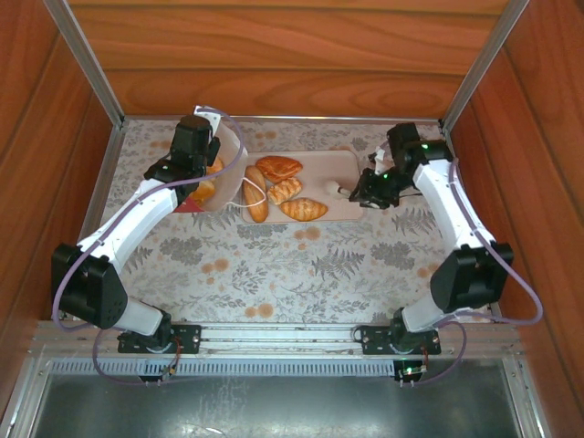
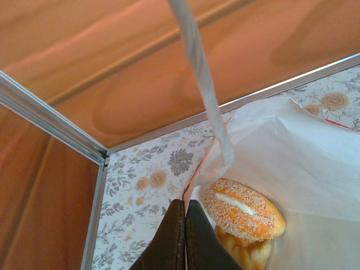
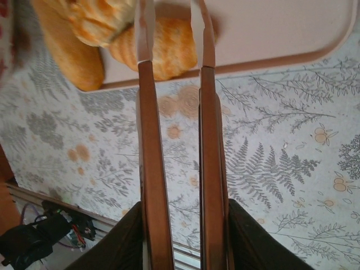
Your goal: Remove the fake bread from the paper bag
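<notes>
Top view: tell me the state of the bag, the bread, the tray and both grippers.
Paper bag: mouth open, rim pinched.
Left gripper: shut on the paper bag's rim.
Bun: inside the bag, with another pastry under it.
Tray: flat on the table, holding four pastries.
Right gripper: slightly open, holding tongs, over the tray.

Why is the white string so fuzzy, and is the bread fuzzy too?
Left wrist view: the string hangs close to the lens and blurs, while the seeded bun in the bag looks sharp. Right wrist view: the bread on the tray looks soft. Top view: evenly lit, fairly sharp.
</notes>
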You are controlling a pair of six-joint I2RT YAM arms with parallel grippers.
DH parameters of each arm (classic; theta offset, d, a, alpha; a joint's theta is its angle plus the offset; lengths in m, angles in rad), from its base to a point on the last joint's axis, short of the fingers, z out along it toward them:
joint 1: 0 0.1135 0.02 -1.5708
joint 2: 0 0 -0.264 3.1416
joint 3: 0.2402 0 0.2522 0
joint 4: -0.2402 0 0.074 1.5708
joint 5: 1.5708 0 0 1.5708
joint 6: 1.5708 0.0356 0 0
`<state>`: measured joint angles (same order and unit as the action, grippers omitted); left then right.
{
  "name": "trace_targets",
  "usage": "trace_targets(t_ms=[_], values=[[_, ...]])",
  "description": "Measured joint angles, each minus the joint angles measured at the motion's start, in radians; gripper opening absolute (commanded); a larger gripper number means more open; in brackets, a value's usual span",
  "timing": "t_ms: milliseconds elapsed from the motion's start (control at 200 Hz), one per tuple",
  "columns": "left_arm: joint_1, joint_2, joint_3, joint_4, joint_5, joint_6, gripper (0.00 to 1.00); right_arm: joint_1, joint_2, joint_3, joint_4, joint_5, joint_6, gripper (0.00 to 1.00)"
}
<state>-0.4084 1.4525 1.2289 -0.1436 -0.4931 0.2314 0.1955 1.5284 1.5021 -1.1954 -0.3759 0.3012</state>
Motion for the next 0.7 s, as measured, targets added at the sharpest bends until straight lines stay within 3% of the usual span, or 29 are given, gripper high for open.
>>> trace_targets(t_ms=[145, 250, 485, 699], values=[[0.000, 0.000, 0.000, -0.002, 0.003, 0.000, 0.00, 0.023, -0.087, 0.050, 0.002, -0.010, 0.042, 0.36], [0.000, 0.000, 0.000, -0.004, 0.009, -0.001, 0.00, 0.092, -0.119, 0.104, 0.008, -0.007, 0.071, 0.36], [0.000, 0.000, 0.000, -0.006, 0.027, -0.016, 0.00, 0.265, -0.114, 0.217, 0.035, 0.016, 0.114, 0.37], [0.000, 0.000, 0.000, -0.006, 0.046, -0.043, 0.00, 0.342, -0.101, 0.241, 0.084, 0.037, 0.137, 0.38]])
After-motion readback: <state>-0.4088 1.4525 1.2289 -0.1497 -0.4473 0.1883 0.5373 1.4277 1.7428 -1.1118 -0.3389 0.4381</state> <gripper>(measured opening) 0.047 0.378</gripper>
